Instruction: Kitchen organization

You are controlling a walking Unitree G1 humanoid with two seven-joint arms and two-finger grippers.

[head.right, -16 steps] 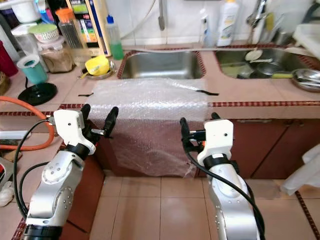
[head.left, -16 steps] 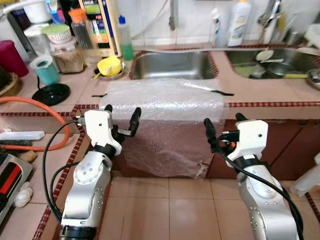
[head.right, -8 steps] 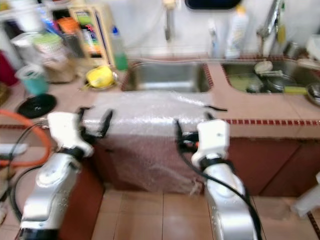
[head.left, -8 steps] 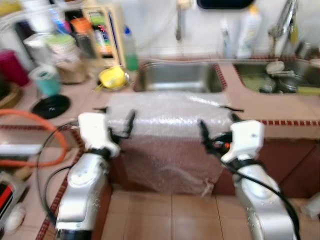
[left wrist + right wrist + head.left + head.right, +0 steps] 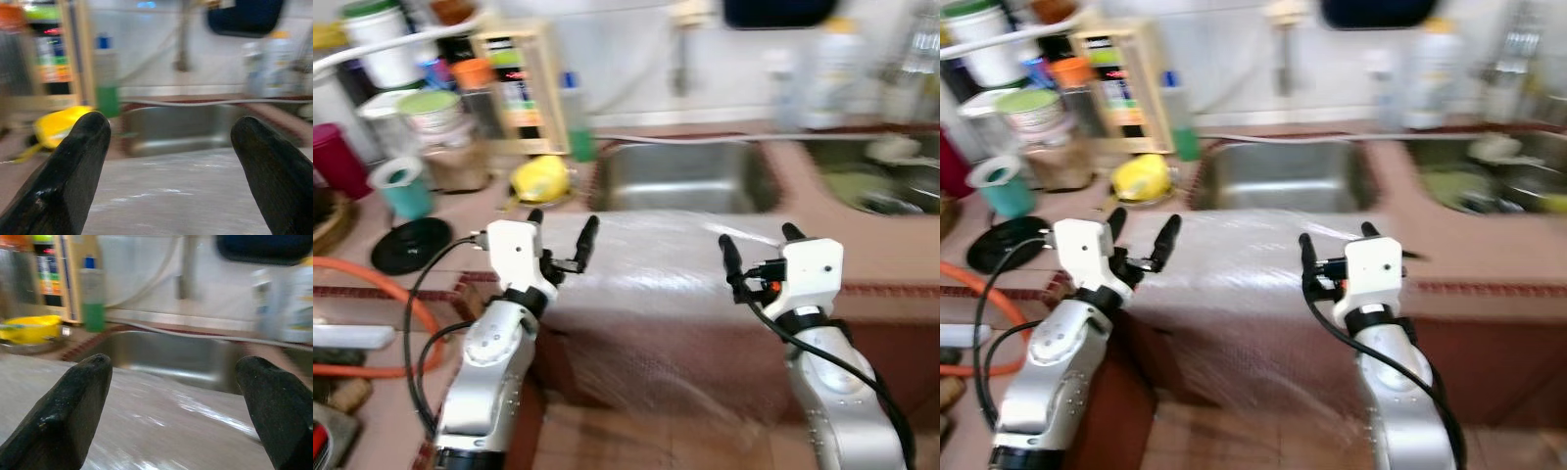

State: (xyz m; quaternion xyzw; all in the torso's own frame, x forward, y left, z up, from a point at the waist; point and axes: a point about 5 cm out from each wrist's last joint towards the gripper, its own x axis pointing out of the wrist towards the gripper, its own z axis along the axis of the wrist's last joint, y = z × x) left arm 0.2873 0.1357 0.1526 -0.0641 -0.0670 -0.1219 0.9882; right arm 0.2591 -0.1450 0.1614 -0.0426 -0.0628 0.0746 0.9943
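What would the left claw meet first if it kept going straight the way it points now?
Probably the tiled wall behind the sink: the open left claw points level toward it, well above the bubble wrap sheet. Blur makes the depth uncertain.

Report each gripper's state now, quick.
Left gripper: open, holding nothing, above the bubble wrap.
Right gripper: open, holding nothing, above the same sheet.

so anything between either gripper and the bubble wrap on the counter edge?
Nothing visible. The bubble wrap lies over the counter edge in front of the sink. The left gripper and right gripper are both open and raised just before it. The yellow cup sits off to the left, clear of the approach.
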